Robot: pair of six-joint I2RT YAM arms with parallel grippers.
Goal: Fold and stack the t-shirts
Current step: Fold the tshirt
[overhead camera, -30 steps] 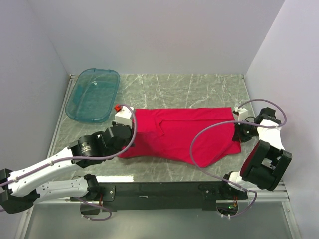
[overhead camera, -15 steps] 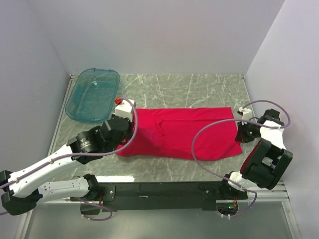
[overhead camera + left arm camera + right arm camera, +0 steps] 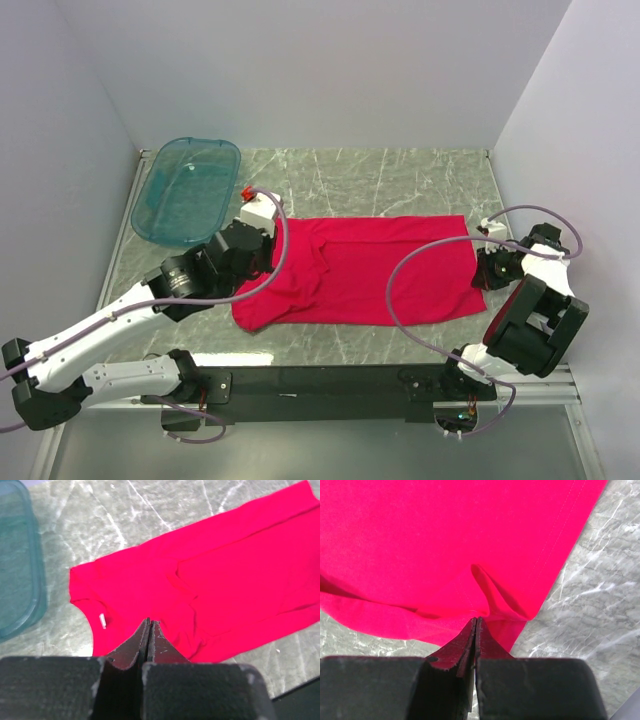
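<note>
- Item: 1 red t-shirt [image 3: 370, 275], plain. It lies across the middle of the marble table [image 3: 400, 170] as a long band, collar end to the left and hem end to the right.
- Fold state: a layered flap shows on the upper face in the left wrist view, so it looks like 1 lengthwise fold is in. The crosswise folds remain, and no stack exists; only 1 shirt is in view.
- Left gripper [image 3: 148, 625]: fingers pressed together, raised over the collar end. The cloth below lies flat, and nothing is seen between the tips.
- Right gripper [image 3: 476, 622]: fingers pressed together at the hem-end corner. A raised ridge of fabric runs straight into the tips, so it appears to pinch the shirt.
- Edges: the far long edge is straight and the near edge is rounded at the left. The hem end sits close to the table's right side.
- Open room: bare marble lies between the shirt and the back wall, with a narrower strip in front.
- Obstacles: the teal tub [image 3: 185, 195] stands in the far-left corner, near the collar but apart from it. The right arm's cable [image 3: 400, 275] loops over the shirt's right half.
</note>
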